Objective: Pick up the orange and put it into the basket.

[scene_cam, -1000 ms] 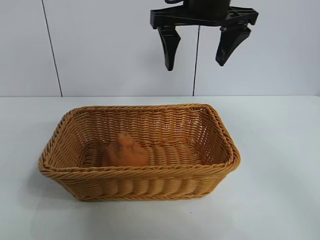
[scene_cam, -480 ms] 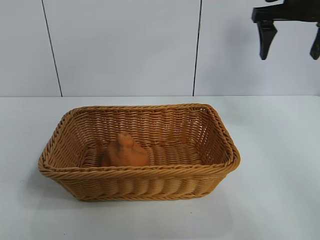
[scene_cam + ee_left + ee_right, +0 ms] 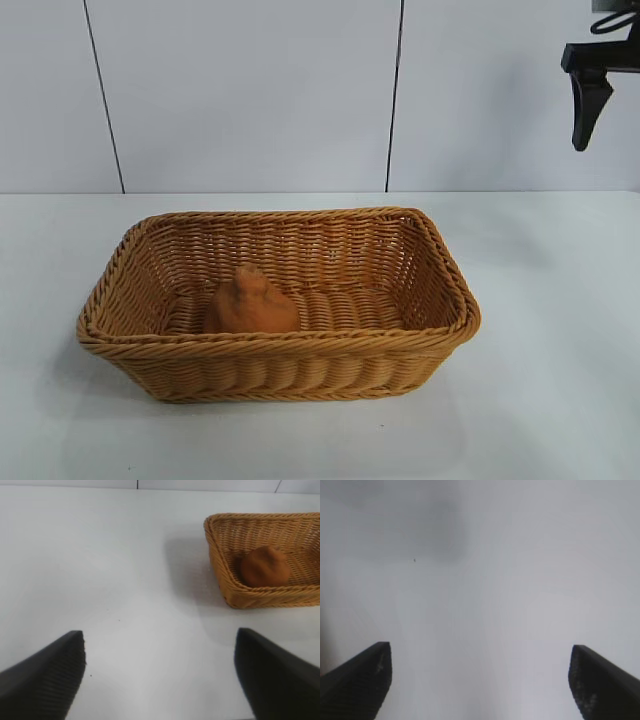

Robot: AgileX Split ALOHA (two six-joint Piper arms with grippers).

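Exterior view shows the dull orange-brown knobby orange (image 3: 252, 300) already resting inside the tan woven wicker basket (image 3: 440, 262) — task seemingly done — right gripper (image 3: 480, 680) spread empty above the white table (image 3: 560, 300), left gripper (image 3: 160, 675) likewise spread.

Tan-orange woven basket (image 3: 440, 300), dull orange-brown orange (image 3: 252, 302), white table (image 3: 560, 380)

A: The right hand (image 3: 612, 100) is cut by the exterior view's edge; one finger (image 3: 586, 105) shows

B: The basket (image 3: 220, 565) runs off the left wrist view; its near wall hides the orange's (image 3: 252, 300) base
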